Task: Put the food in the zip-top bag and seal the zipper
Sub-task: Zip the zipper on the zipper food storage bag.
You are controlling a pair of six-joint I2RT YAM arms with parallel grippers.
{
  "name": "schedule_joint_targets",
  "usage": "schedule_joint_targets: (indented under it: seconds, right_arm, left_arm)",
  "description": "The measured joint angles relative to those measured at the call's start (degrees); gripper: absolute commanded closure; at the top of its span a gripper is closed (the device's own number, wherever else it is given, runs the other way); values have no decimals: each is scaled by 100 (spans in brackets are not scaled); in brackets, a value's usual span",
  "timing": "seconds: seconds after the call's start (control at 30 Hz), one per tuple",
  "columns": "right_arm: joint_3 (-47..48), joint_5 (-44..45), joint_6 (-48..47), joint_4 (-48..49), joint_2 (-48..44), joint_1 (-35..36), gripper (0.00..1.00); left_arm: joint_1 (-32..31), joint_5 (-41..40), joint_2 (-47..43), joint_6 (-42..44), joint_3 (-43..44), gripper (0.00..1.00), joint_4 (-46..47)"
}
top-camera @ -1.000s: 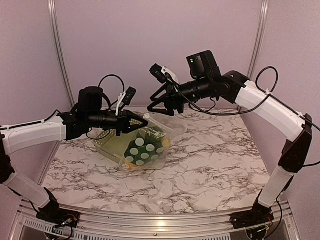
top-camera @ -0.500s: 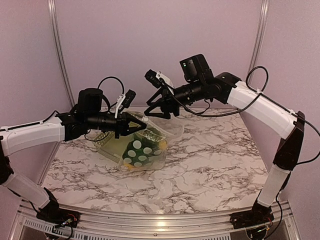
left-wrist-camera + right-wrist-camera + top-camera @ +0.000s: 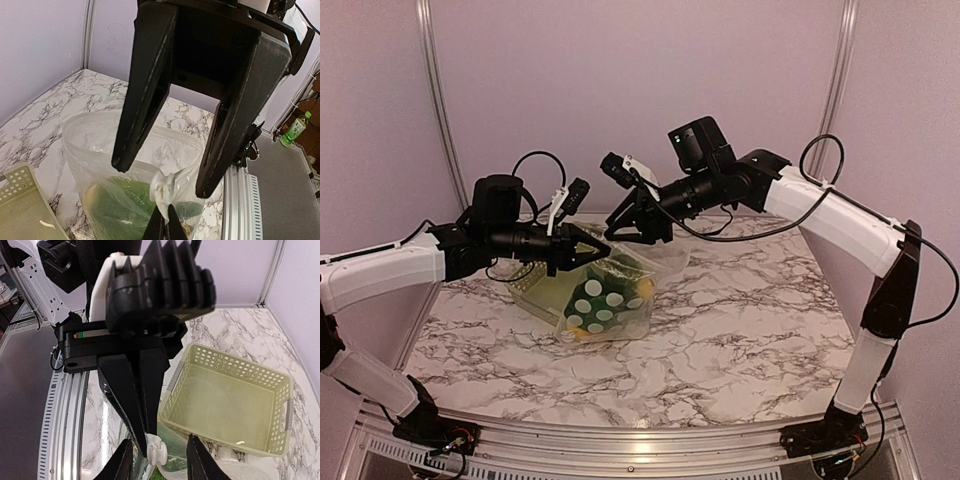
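Note:
The zip-top bag (image 3: 610,305), clear with white dots, hangs over the table with the food (image 3: 120,207) inside, mostly dark green pieces. A little orange-yellow shows at its right side (image 3: 647,288). My left gripper (image 3: 601,248) is shut on a bunched bit of the bag's top edge (image 3: 163,187), which also shows in the right wrist view (image 3: 161,452). My right gripper (image 3: 626,230) is open, its fingers on either side of that bunched bit, just above it (image 3: 161,179). The zipper strip cannot be made out.
The pale green lattice basket (image 3: 528,288) stands on the marble table just left of and behind the bag; in the right wrist view (image 3: 235,405) it holds only a small white scrap. The back wall is well behind both grippers.
My right gripper has moved left and down, closing in on the bag corner that the left gripper holds. The left gripper and bag have barely moved.

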Motion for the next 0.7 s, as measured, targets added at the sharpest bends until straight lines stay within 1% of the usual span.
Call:
schedule_joint_targets:
  seconds: [0.33, 0.43, 0.47, 0.53, 0.7]
  right_arm:
    - [-166, -15, -50, -83, 35, 9, 80]
    - [-216, -15, -74, -111, 35, 11, 93]
    - [-216, -13, -83, -116, 35, 11, 95]
    - [-216, -11, -79, -127, 35, 11, 96]
    - [-216, 7, -81, -127, 35, 17, 95]
  left_arm:
    - [0, -50, -2, 87, 15, 100, -61]
    - [7, -52, -2, 98, 15, 100, -70]
    - [9, -50, -2, 98, 15, 100, -83]
    - [17, -52, -4, 101, 15, 100, -107]
    - [31, -52, -7, 101, 15, 100, -131]
